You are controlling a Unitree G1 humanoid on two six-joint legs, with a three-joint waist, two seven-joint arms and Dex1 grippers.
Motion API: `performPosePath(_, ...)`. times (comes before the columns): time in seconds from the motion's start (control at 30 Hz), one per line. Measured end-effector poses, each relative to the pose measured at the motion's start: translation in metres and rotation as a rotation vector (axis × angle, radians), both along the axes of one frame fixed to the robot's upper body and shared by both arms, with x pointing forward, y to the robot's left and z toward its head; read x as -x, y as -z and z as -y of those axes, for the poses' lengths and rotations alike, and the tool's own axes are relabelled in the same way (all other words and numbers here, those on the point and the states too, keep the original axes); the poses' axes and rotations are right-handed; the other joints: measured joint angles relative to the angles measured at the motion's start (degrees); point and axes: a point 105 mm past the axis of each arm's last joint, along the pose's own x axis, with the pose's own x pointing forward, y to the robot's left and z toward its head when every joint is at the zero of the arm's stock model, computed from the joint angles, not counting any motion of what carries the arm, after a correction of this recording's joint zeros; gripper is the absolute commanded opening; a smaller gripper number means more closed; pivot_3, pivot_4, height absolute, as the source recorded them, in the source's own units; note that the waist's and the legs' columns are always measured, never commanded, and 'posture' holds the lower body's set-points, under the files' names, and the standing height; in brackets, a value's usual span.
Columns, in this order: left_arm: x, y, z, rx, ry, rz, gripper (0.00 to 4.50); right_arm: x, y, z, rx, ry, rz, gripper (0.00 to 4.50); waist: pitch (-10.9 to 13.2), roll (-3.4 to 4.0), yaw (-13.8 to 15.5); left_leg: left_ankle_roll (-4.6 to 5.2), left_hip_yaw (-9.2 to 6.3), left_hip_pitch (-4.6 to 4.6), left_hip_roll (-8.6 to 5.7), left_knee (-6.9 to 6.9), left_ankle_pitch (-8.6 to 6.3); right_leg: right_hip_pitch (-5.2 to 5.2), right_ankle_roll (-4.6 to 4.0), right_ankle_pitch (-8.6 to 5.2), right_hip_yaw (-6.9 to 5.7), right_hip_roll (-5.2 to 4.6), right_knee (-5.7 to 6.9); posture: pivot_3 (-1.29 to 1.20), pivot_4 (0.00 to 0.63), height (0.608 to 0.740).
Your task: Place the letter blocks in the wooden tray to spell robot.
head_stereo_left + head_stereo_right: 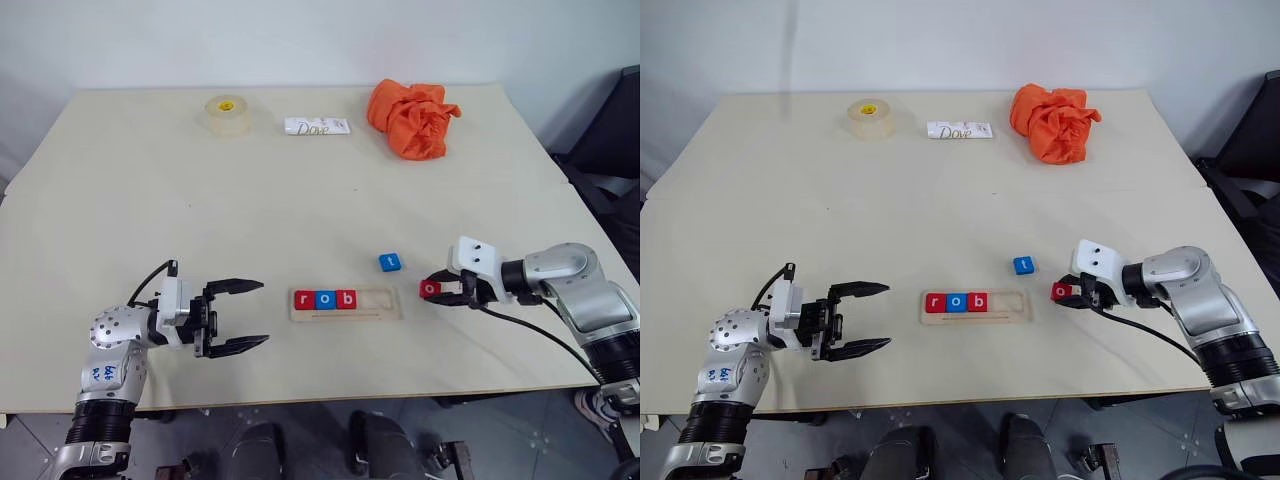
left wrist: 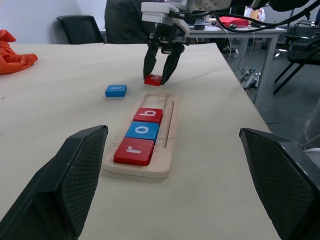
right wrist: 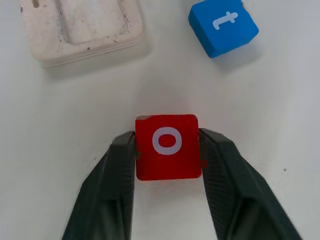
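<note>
On pale table (image 1: 150,180), square red block (image 3: 167,146), pinched

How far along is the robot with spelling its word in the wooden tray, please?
Three tiles, r, o and b, already sit in the wooden tray. The right pincer is shut on the red o tile, which rests on the table beside the tray. That tile and the blue t tile have yet to go in.

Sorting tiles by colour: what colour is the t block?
Blue with a white letter; the t block shows best in the right wrist view.
</note>
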Motion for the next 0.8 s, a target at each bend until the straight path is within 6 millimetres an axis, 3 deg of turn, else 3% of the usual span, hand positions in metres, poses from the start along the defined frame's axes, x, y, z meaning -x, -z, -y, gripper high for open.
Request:
performPosePath(0.1,0.0,0.0,0.0,0.001,-0.003,0.0,4.5,-0.001,-0.006,-0.002,-0.01,0.013,0.003,1.44,0.0,0.01,0.0,-0.01,0.01,-0.01,0.0,-0.01,0.0,-0.03,0.0,0.0,0.0,0.0,0.01,0.0,0.15,0.74)
performPosePath(0.23,-0.001,-0.001,0.0,0.0,0.0,0.003,4.5,0.007,-0.037,-0.023,-0.015,-0.002,-0.001,1.44,0.0,0.05,-0.1,-0.02,0.0,-0.02,0.04,-0.03,0.0,-0.1,-0.05,-0.03,0.01,0.01,0.08,0.0,0.15,0.74)
performPosePath(0.33,-0.001,0.0,0.0,0.001,-0.001,0.002,4.5,0.016,-0.045,-0.042,0.004,-0.02,-0.033,1.44,0.0,0.05,0.0,-0.02,-0.03,-0.02,0.05,-0.03,-0.01,-0.08,-0.07,-0.04,-0.02,0.01,0.06,0.0,0.15,0.74)
performPosePath(0.5,-0.003,-0.004,0.002,0.002,0.004,0.015,4.5,0.026,-0.028,-0.087,-0.037,-0.085,-0.108,1.44,0.0,0.05,0.0,-0.02,-0.02,-0.04,0.03,-0.02,-0.02,-0.09,-0.07,-0.04,-0.01,-0.01,0.08,0.0,0.15,0.74)
performPosePath(0.67,-0.002,-0.002,0.001,0.002,0.0,0.008,4.5,0.021,-0.02,-0.103,-0.014,-0.1,-0.113,1.44,0.0,0.05,0.0,0.01,-0.01,-0.06,0.02,0.0,-0.03,-0.1,-0.07,-0.04,-0.01,-0.02,0.07,0.0,0.15,0.74)
performPosePath(0.8,0.002,0.002,0.0,0.002,-0.008,-0.005,4.5,0.015,-0.012,-0.102,0.019,-0.094,-0.119,1.44,0.0,0.05,0.0,0.01,0.01,-0.07,0.02,0.0,-0.03,-0.1,-0.07,-0.04,-0.01,-0.02,0.06,0.0,0.15,0.74)
